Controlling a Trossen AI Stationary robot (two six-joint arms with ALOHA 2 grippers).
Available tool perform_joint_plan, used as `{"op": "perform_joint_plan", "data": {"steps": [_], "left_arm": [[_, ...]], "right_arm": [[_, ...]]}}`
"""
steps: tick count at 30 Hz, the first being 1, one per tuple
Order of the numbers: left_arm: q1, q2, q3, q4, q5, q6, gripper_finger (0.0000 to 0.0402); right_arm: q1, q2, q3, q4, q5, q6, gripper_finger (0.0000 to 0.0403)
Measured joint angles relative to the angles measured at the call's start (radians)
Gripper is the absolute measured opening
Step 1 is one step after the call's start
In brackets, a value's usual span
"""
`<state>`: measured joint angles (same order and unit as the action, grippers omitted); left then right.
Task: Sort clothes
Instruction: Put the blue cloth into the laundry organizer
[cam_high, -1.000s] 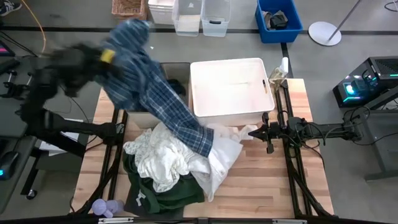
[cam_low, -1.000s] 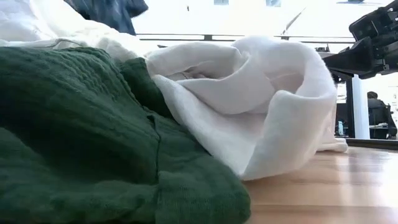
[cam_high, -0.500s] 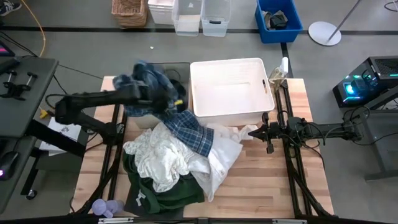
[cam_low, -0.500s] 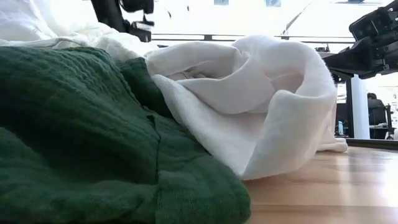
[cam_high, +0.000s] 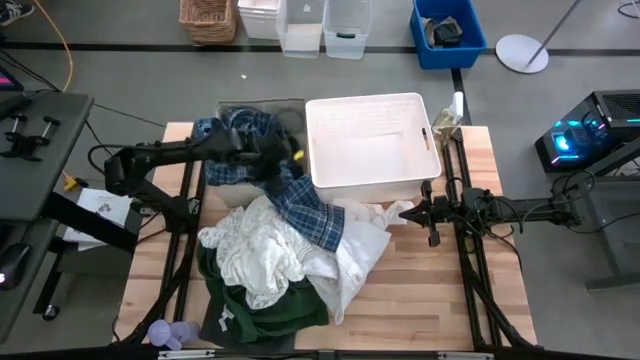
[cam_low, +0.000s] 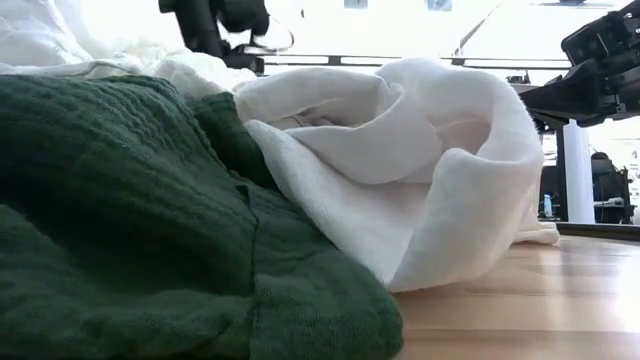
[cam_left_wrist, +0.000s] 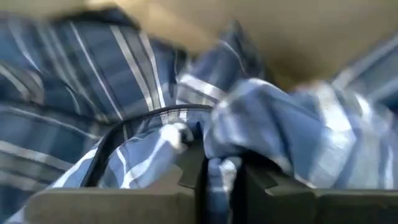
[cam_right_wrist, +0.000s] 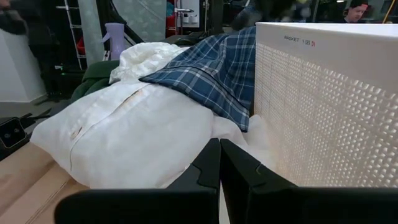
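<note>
The plaid shirt (cam_high: 290, 195), pinched by the left end effector (cam_high: 262, 150), has dropped from raised to over the dark bin (cam_high: 228, 188); right end effector (cam_high: 428, 215) closed.

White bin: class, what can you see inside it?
The white bin shows only its bare textured floor; no garment lies inside. The plaid shirt trails outside its left wall. Nothing inside is covered.

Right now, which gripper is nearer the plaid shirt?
Left. The left gripper is shut on the plaid shirt over the dark bin; the right gripper waits apart from it, beside the white basket.
</note>
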<state>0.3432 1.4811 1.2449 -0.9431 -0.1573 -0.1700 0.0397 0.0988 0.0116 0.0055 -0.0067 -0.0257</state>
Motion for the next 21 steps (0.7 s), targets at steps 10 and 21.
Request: {"op": "perform_joint_plan", "data": {"steps": [10,21], "left_arm": [[0.025,-0.008,0.293,-0.097,0.057,0.159,0.0184],[-0.210,-0.109,0.412,-0.299,0.225,0.141,0.0245]], "right_arm": [[0.000,0.000,0.000,0.000,0.000,0.000,0.0000],[0.000,0.000,0.000,0.000,0.000,0.000,0.0000]]}}
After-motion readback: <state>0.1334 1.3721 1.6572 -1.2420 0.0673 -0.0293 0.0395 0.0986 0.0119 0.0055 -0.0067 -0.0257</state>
